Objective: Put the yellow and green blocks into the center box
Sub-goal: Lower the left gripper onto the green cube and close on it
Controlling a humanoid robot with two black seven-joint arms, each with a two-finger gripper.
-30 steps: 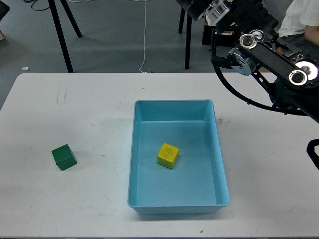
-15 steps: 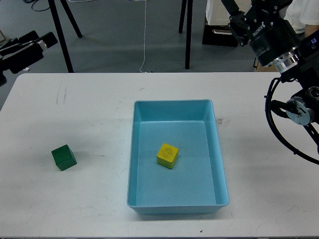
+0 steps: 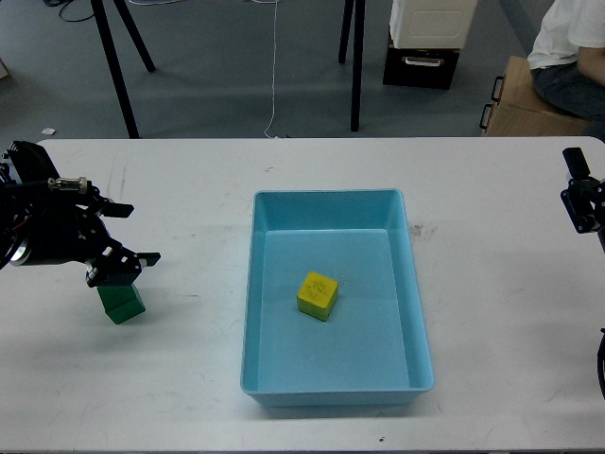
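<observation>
**My left tool over the green block**

My left tool hangs well above the left part of the white counter, its two fingers spread apart, one pointing out at about the level of my wrist and the other lower and nearer the box. Nothing is held between them. The green block sits on the counter under the lower finger, its top partly covered by my tool; I cannot tell whether they touch. To the right, well apart from the green block, stands the blue box in the middle of the counter. The yellow block lies inside it, near the middle of the floor. My right tool shows only as a dark bit at the right edge, and I cannot tell how its fingers stand.
</observation>
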